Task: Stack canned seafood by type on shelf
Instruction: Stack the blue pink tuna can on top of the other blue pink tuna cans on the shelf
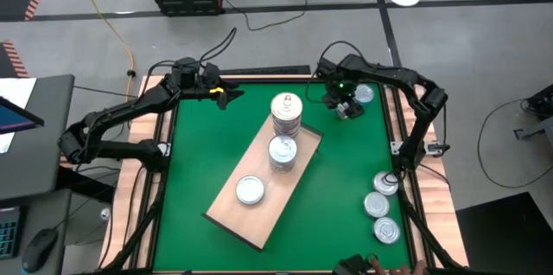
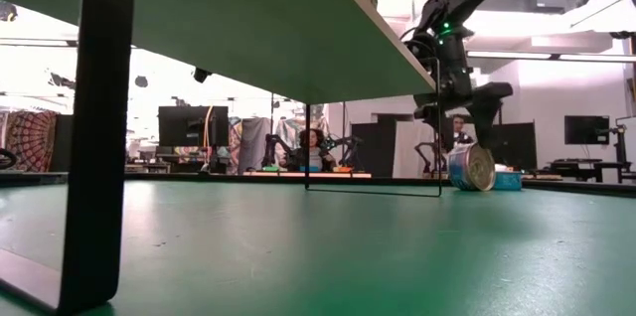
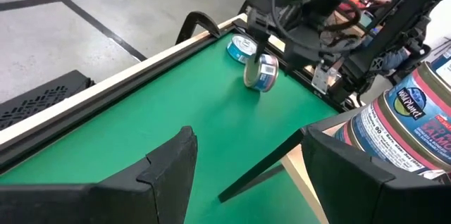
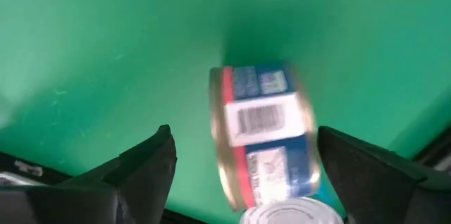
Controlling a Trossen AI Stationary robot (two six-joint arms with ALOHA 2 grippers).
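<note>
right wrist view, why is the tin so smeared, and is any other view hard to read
Right wrist view: the tin on its edge between the open right end effector fingers is motion-blurred, barcode barely readable. Low view: bright backlight behind the shelf, but its underside is still clearly visible. High view: evenly lit and sharp.

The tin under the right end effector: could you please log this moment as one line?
right end effector: open, above tin on its edge | left end effector: open, waiting | shelf: three tin stacks
</note>
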